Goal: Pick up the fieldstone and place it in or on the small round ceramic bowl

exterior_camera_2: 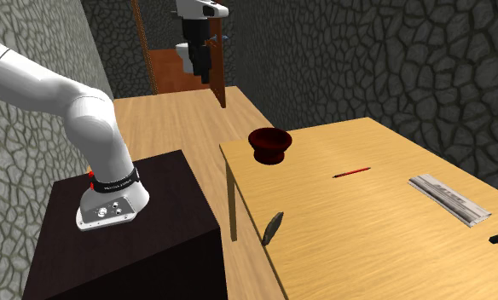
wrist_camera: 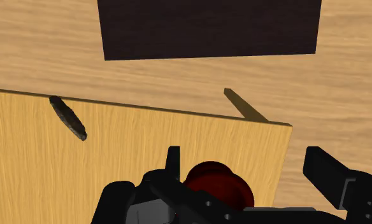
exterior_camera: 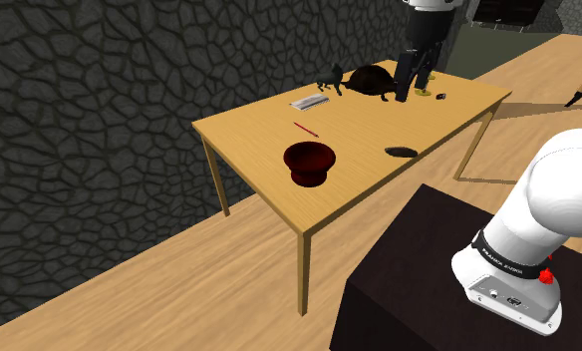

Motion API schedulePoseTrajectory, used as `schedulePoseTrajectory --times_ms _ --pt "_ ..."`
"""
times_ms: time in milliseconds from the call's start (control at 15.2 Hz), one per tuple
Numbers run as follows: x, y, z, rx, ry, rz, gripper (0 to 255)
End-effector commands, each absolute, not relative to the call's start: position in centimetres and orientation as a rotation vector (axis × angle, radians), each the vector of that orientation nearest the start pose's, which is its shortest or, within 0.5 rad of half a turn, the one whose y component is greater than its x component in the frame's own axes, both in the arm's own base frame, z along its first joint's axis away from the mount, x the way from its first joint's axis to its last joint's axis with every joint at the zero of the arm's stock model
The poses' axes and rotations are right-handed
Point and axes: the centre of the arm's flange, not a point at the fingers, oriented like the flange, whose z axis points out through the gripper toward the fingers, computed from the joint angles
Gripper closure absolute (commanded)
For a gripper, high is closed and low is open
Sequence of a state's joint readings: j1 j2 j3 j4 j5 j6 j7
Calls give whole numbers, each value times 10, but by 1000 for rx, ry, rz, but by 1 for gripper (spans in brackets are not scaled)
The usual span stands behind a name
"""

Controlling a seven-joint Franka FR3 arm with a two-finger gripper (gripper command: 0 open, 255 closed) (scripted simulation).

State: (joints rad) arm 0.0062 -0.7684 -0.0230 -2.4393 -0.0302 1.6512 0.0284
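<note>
I hold the gripper (wrist_camera: 248, 175) high, fingers (wrist_camera: 325, 168) wide apart and empty, so the flat fieldstone (wrist_camera: 68, 118) on the table (wrist_camera: 140, 143) and the dark red bowl (wrist_camera: 220, 181) are in sight.

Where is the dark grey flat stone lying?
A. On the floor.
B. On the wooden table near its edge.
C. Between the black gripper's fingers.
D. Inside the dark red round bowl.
B: the dark grey flat stone rests on the light wooden table near its edge, apart from the dark red round bowl, and the open black gripper holds nothing.
</note>
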Motion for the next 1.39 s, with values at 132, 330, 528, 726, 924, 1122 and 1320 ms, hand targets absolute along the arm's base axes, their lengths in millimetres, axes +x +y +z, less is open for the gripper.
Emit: schedulePoseTrajectory --times_ms 132,330,528,726,924,1122,1320 --pt "314 -27 533 -3161 9 28 0" --pt "313 -53 505 -3168 -62 22 0" --pt "313 -80 476 -3173 -134 17 0" --pt "315 -106 448 -3177 -205 11 0" --pt "317 -133 420 -3179 -278 6 0" --pt "321 -160 392 -3179 -350 0 0" --pt "326 -187 365 -3178 -422 -5 0"
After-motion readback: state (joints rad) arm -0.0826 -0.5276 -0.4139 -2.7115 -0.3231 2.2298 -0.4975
